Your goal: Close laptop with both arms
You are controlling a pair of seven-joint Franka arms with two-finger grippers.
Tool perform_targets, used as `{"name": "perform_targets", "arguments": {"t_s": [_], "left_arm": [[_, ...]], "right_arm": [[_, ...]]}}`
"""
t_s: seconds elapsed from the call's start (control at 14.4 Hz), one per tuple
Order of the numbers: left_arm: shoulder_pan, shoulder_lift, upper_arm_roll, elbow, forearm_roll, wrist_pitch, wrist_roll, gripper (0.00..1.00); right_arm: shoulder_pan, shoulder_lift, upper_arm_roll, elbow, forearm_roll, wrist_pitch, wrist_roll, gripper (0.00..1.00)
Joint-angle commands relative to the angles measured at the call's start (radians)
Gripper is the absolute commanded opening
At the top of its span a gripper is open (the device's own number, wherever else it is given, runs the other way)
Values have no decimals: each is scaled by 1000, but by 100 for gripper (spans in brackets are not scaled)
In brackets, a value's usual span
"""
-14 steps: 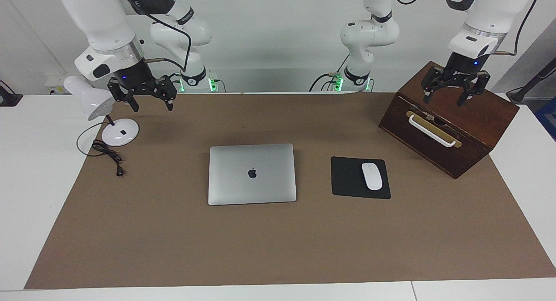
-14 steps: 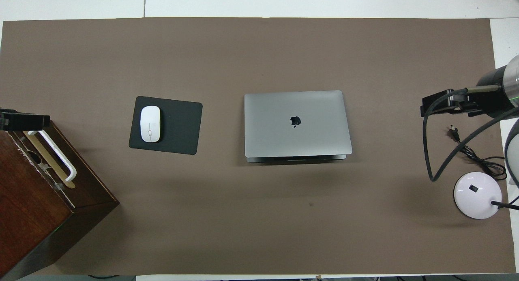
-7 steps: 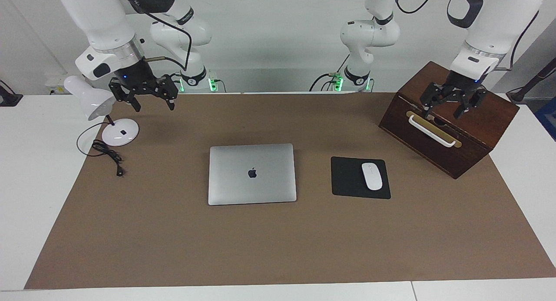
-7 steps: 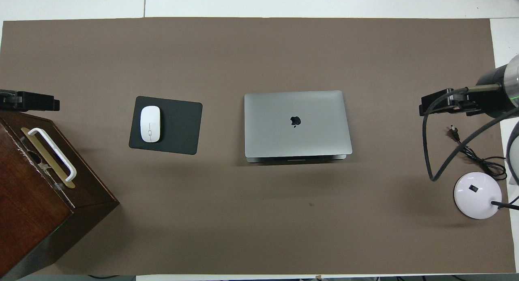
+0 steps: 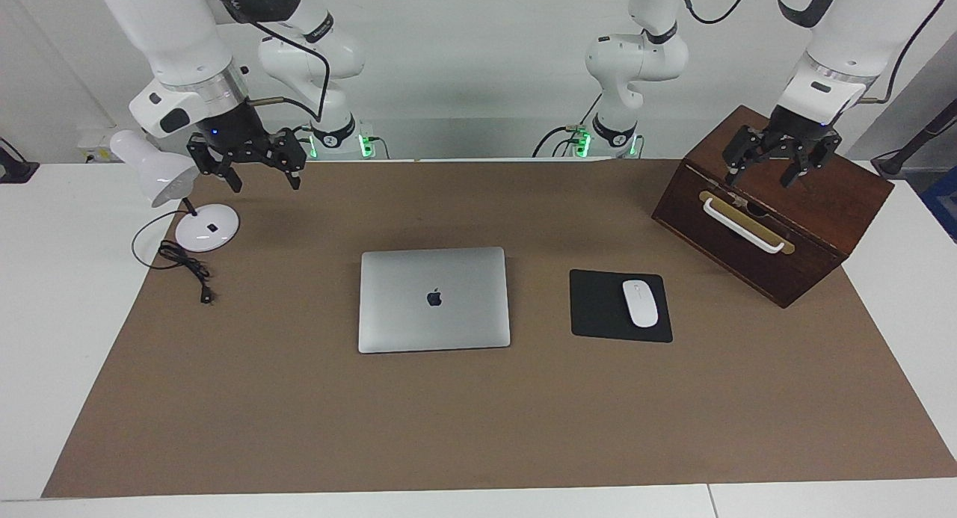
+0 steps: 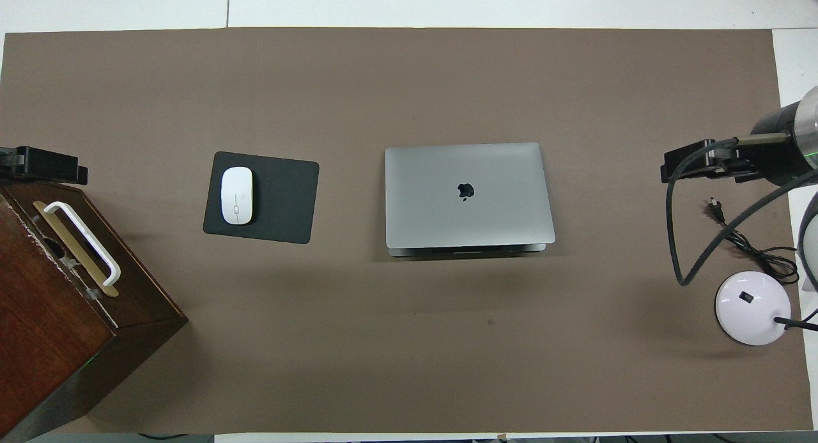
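The silver-grey laptop [image 5: 434, 299] lies in the middle of the brown mat with its lid down and the apple logo facing up; it also shows in the overhead view [image 6: 468, 194]. My left gripper [image 5: 761, 180] is open and empty in the air over the top of the wooden box, seen at the edge of the overhead view [image 6: 45, 165]. My right gripper [image 5: 263, 183] is open and empty in the air over the mat beside the desk lamp, also seen from overhead [image 6: 696, 163]. Both grippers are well away from the laptop.
A black mouse pad [image 5: 619, 306] with a white mouse [image 5: 640, 303] lies beside the laptop toward the left arm's end. A dark wooden box [image 5: 770, 211] with a white handle stands there too. A white desk lamp [image 5: 202, 230] with its cord is at the right arm's end.
The left gripper shifted slightly toward the box's handle edge, then moved a little back over the box top. The right gripper has barely moved. The laptop has not moved.
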Motion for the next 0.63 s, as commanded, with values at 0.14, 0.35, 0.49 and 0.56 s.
{"name": "perform_targets", "arguments": {"t_s": [0.14,0.35,0.49,0.56], "left_arm": [[-1,16,9,30,21,-38,-22,100],[2,15,4,30,21,-40,-21,100],[2,15,2,32,21,-43,-21,100],[2,15,2,30,21,-43,-21,100]], "right_arm": [[-11,-7,4,0,8,8,-17,100],[-11,-7,4,0,8,8,-17,100],[-11,-7,4,0,8,8,-17,100],[-11,-7,4,0,8,8,-17,100]]}}
